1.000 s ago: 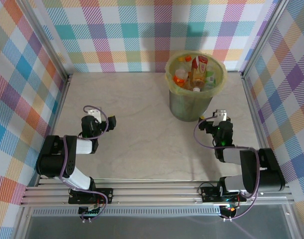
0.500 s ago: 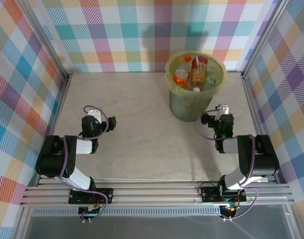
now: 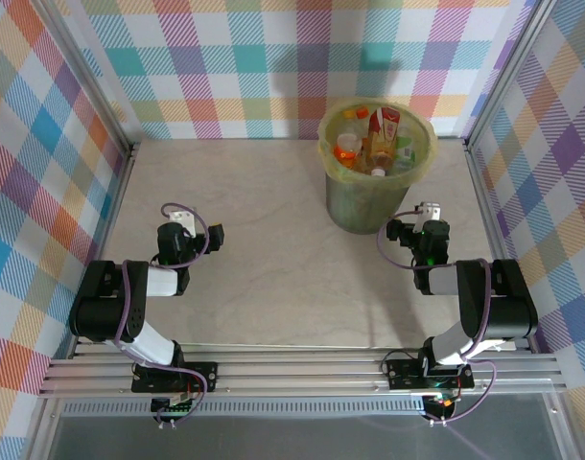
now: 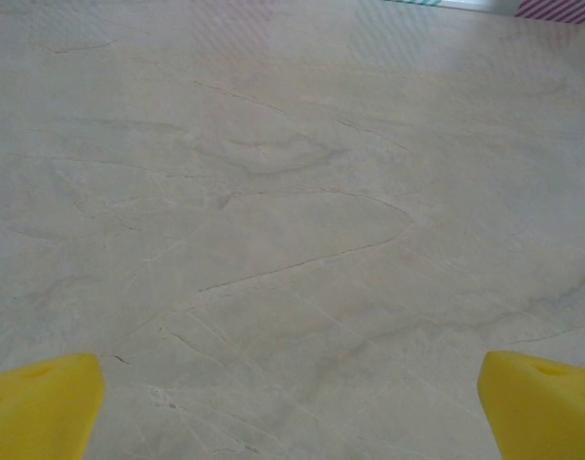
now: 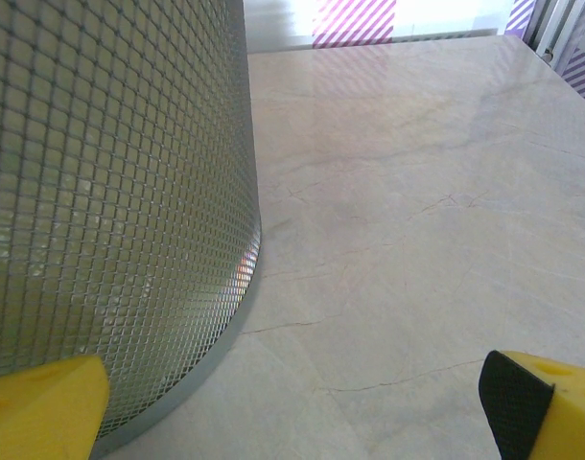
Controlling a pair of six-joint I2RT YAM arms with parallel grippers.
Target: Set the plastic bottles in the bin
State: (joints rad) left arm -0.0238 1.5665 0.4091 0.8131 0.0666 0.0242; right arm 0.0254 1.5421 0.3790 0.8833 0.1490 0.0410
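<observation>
Several plastic bottles [image 3: 374, 144] sitting inside bin [image 3: 362, 206], 1 o'clock on tabletop [image 3: 273, 249]. Left tool [image 4: 292, 407], right tool [image 5: 292, 407] both gaping, holding nothing. Right tool sitting just beside bin wall: swing toward 9 o'clock risking toppling it.

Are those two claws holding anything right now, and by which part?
Nothing is held. The left gripper is open over the table; the right gripper is open beside the bin.
</observation>
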